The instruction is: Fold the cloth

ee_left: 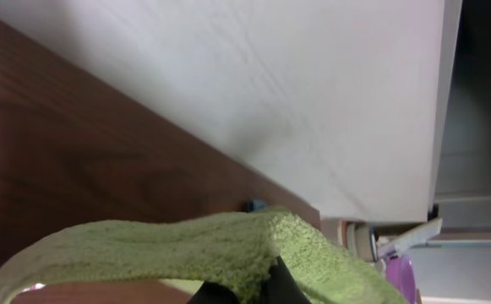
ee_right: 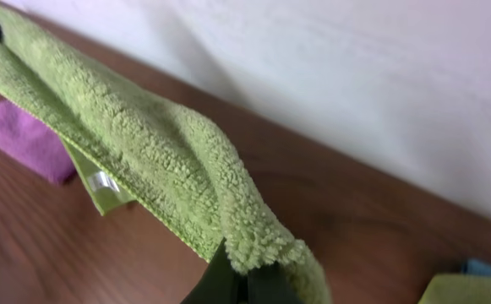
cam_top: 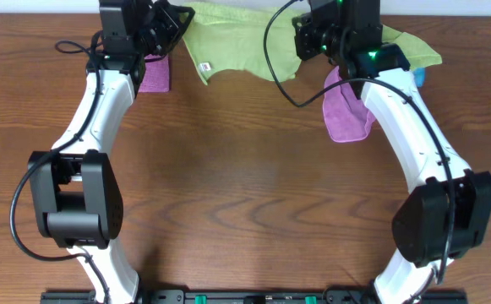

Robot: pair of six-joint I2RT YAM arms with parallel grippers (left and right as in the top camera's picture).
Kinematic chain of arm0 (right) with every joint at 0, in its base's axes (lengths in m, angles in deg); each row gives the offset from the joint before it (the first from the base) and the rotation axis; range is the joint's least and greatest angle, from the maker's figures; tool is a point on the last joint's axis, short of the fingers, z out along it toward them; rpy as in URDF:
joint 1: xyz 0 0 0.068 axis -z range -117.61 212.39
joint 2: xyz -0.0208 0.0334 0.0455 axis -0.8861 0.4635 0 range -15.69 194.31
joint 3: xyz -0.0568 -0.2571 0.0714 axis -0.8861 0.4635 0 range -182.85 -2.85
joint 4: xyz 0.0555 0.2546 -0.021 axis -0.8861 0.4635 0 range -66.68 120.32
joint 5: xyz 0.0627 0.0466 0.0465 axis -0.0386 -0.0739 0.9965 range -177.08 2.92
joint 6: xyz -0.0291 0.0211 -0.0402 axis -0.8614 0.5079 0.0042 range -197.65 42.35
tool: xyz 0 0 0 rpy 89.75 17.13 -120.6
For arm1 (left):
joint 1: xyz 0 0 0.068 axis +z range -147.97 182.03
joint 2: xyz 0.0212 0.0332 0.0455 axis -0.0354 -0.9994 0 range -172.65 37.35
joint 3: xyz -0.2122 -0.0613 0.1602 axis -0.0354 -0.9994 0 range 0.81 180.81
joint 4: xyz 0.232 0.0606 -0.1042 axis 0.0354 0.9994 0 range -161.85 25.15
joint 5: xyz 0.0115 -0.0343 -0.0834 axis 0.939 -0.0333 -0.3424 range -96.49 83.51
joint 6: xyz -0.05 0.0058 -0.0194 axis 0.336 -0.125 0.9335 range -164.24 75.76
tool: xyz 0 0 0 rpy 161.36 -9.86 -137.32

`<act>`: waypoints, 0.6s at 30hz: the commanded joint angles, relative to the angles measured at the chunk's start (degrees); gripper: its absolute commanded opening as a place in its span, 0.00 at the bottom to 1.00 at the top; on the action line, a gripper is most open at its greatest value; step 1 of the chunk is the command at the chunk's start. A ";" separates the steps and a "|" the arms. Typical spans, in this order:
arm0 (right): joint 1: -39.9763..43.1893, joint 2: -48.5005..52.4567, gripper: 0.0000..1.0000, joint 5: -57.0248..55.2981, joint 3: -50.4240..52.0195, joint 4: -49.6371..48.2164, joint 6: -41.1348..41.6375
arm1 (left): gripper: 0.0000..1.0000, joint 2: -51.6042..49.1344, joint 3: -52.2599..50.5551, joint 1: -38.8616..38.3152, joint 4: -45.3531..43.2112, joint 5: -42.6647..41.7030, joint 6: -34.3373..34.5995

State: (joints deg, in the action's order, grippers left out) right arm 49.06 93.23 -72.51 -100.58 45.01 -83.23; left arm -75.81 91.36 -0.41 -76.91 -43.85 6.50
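While the left gripper (cam_top: 174, 24) and right gripper (cam_top: 301, 35) pinched shut on corners of the cloth (cam_top: 232, 38), hung between them over the far edge of the table (cam_top: 245, 186), a shallow hold could slip and drop it bunched.

The cloth (ee_left: 186, 249) hangs in a fuzzy green ridge across the bottom, pinched in the dark gripper (ee_left: 247, 292) over the brown table (ee_left: 76, 169). Behind it stand a white wall (ee_left: 270, 84), a small blue scrap (ee_left: 256, 204) and something purple (ee_left: 401, 272) at lower right

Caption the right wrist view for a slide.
The right gripper shut on the lime-green cloth, held above the wooden table, a purple cloth lying below.
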 commanded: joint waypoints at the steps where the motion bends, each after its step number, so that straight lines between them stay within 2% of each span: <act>1: 1.03 -0.15 0.01 -4.33 -0.90 1.84 -1.44 | 0.06 0.02 1.97 2.05 1.62 0.98 -2.82; 12: 0.94 -0.28 0.01 -5.29 -0.90 12.24 -1.86 | 0.06 0.04 1.97 2.05 15.39 -4.92 -12.61; 18: 0.92 -0.70 0.01 -3.56 -0.90 17.57 -2.29 | 0.06 1.40 1.97 2.05 25.68 -6.01 -19.17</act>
State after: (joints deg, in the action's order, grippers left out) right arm 49.06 93.23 -73.60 -100.58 61.34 -84.56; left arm -75.79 91.93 -0.25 -53.88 -51.07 -7.05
